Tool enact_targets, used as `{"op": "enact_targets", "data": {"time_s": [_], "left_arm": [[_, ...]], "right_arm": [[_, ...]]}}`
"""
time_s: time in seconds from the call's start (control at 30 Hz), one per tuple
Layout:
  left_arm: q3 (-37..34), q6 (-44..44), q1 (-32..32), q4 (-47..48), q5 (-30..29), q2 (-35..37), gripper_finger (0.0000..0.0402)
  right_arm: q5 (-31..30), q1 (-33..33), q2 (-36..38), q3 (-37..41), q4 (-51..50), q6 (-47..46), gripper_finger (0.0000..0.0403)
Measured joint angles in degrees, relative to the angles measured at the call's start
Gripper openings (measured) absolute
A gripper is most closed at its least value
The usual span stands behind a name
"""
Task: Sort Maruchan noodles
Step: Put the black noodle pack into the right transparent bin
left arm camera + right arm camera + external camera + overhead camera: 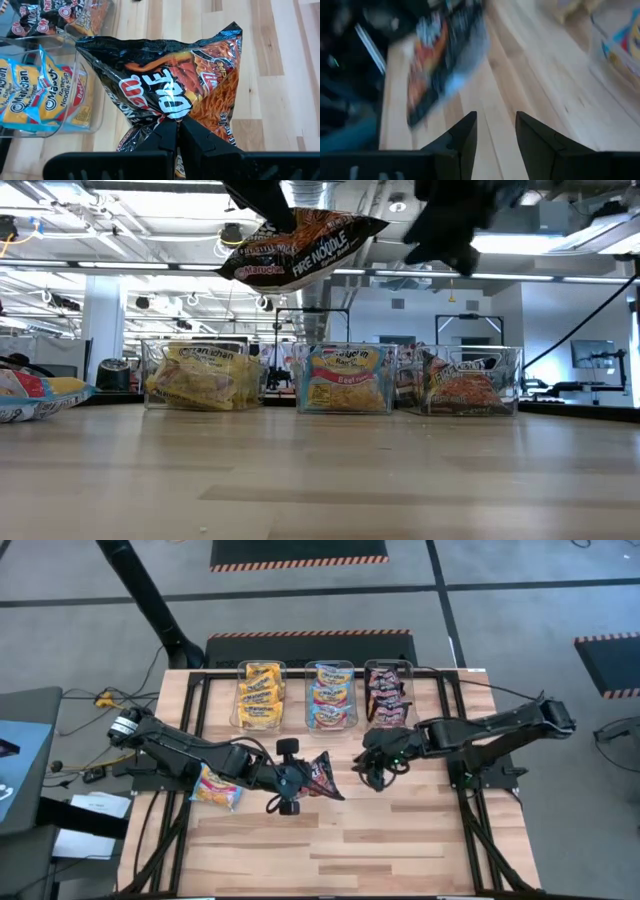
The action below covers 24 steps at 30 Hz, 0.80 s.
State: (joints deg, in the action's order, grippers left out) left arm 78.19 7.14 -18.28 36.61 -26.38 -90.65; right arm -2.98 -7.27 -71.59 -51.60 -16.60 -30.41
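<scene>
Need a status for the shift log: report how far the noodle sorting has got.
Done: three clear plastic bins hold yellow-orange, light blue and black-red packets, one kind each. In hand: the left end effector holds a black-red crinkly packet aloft; the right end effector hovers nearby, open and empty. Left: that packet, plus a light blue and yellow packet on the wooden table.

Lab — exposed ceiling ducts [330, 200], hazard-striped mats [300, 552].

- We see two matte black jointed arms, each with boxy segments.
- Our left gripper [177, 137] and right gripper [495, 131] have dark wedge-shaped fingers.
</scene>
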Motion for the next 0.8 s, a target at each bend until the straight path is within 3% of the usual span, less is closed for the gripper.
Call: {"op": "enact_targets", "data": {"time_s": [0.1, 0.5, 0.8], "left_arm": [[0.0, 0.0, 0.0, 0.0, 0.0, 0.0, 0.0], [0.0, 0.1, 0.0, -0.1, 0.0, 0.0, 0.0], [0.0, 0.2, 0.0, -0.6, -2.1, 0.0, 0.0]], "right_arm": [[0.0, 1.4, -1.4, 1.0, 6.5, -0.7, 0.0167], [6.9, 7.2, -1.9, 1.3, 15.2, -4.2, 0.0233], [13.3, 8.2, -8.1, 1.4, 25.1, -7.8, 0.0235]]}}
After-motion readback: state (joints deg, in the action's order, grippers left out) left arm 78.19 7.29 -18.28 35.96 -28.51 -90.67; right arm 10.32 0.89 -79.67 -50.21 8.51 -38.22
